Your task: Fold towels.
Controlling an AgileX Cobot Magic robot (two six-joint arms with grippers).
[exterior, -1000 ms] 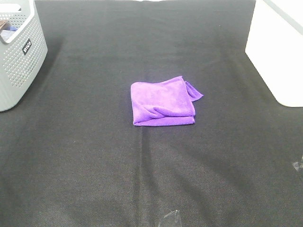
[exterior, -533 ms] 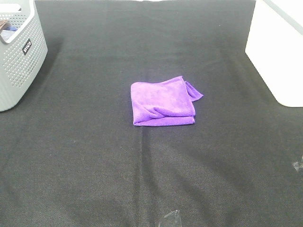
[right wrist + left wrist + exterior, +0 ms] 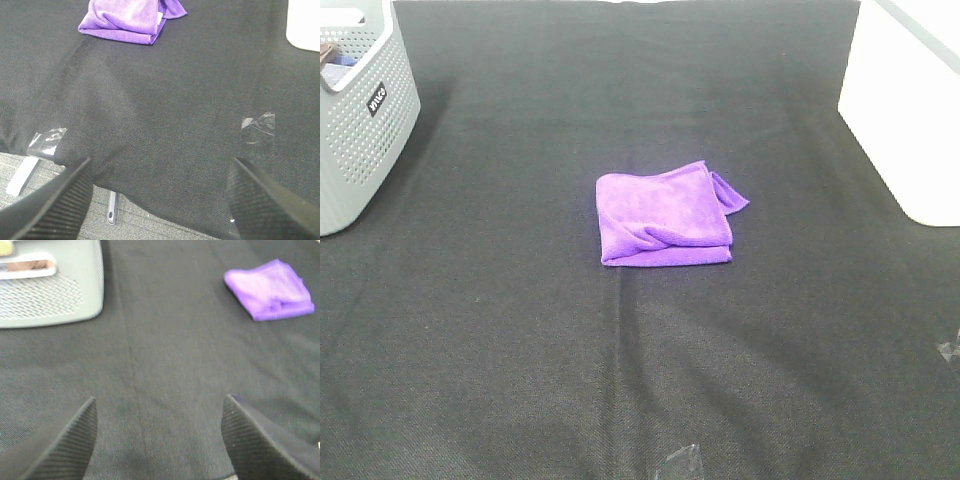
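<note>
A bright purple towel (image 3: 666, 215) lies folded into a small, slightly rumpled rectangle at the middle of the black table, one corner poking out at its right. It also shows in the left wrist view (image 3: 270, 289) and in the right wrist view (image 3: 131, 17). Neither arm shows in the high view. My left gripper (image 3: 160, 440) is open and empty over bare cloth, far from the towel. My right gripper (image 3: 159, 200) is open and empty near the table's front edge, also well short of the towel.
A grey perforated basket (image 3: 355, 110) stands at the back left, also in the left wrist view (image 3: 50, 285). A white box (image 3: 910, 100) stands at the back right. Pieces of clear tape (image 3: 258, 127) stick to the black cloth (image 3: 520, 350) near the front edge.
</note>
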